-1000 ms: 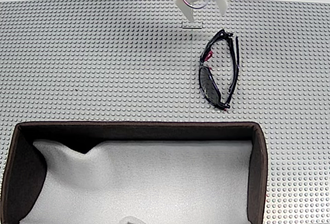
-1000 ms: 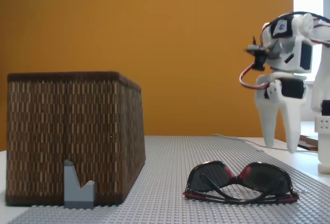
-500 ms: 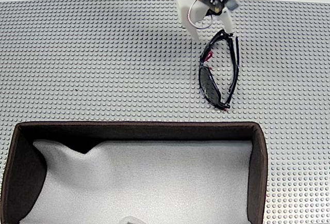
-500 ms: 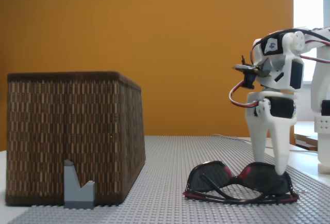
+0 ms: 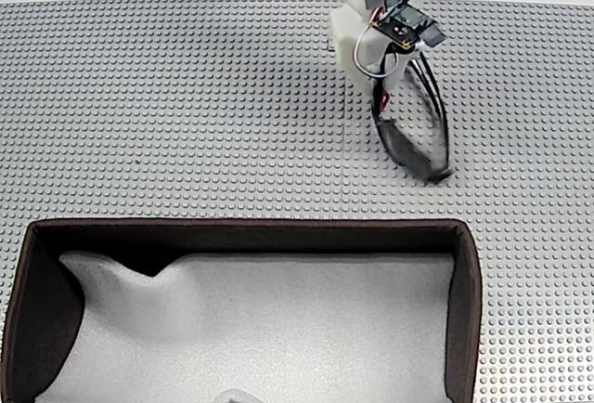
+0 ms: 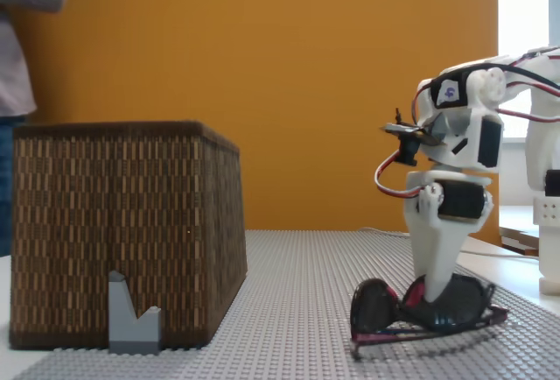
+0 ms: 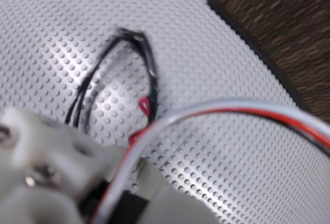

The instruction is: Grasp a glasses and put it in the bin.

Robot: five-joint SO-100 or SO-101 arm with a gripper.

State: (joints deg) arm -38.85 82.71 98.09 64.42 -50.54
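Gripper (image 6: 435, 285) down on glasses (image 6: 426, 306), jaws nearly shut; light, slippery, thin arms fragile, so grip at bridge beneath fingertips.

One fixed view looks straight down on the counter (image 5: 186, 97); another stands low at its side, facing an orange wall (image 6: 289, 65). Both share the bin (image 5: 464, 310) and glasses (image 5: 413, 134); the wrist view is very near.

Black glasses (image 5: 413, 138) w/ red accents, brown woven bin (image 6: 122, 222) w/ white lining, grey studded baseplate (image 5: 186, 97), orange wall (image 6: 289, 65)
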